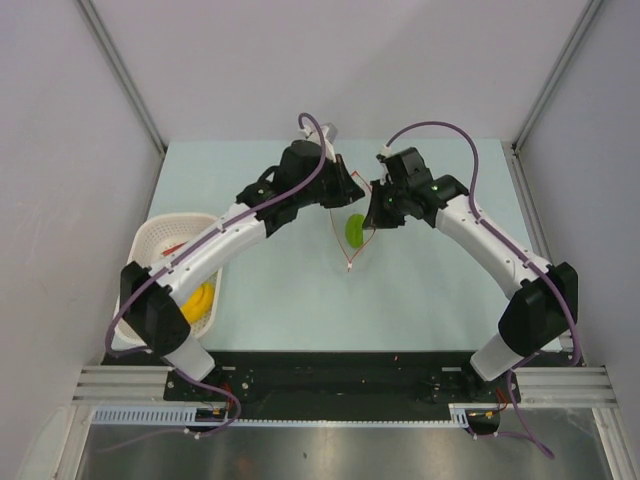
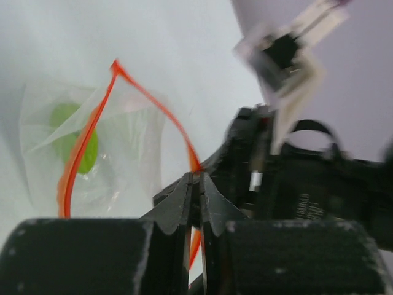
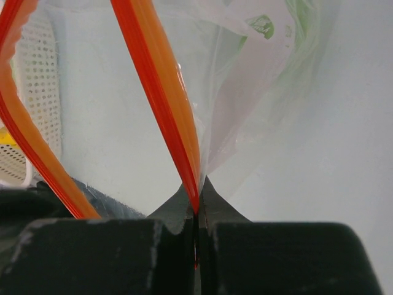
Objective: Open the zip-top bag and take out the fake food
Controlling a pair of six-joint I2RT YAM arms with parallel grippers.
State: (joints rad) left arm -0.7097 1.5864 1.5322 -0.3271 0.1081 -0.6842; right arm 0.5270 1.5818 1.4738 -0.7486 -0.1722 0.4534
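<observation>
Spanning the middle of the bench (image 1: 430, 290), the zip-top bag (image 1: 350, 250) is held by your right gripper alone, its mouth spread into a pointed oval. Your left gripper (image 2: 195, 184) is shut and empty, above the bag's mouth. Your right gripper (image 3: 196, 196) is clenched on one lip, where the red zip strip rises out of its closed fingertips. The two grippers sit near each other at the far end of the mouth, and the near end tapers toward you. You cannot tell whether that near tip touches the bench. Inside the clear plastic lies the round green fruit (image 1: 355, 230), low in the bag. At the left edge, partly under your left arm, stands the white perforated basket (image 1: 150, 232), well apart from the bag. The yellow banana (image 1: 200, 302) lies in it.
</observation>
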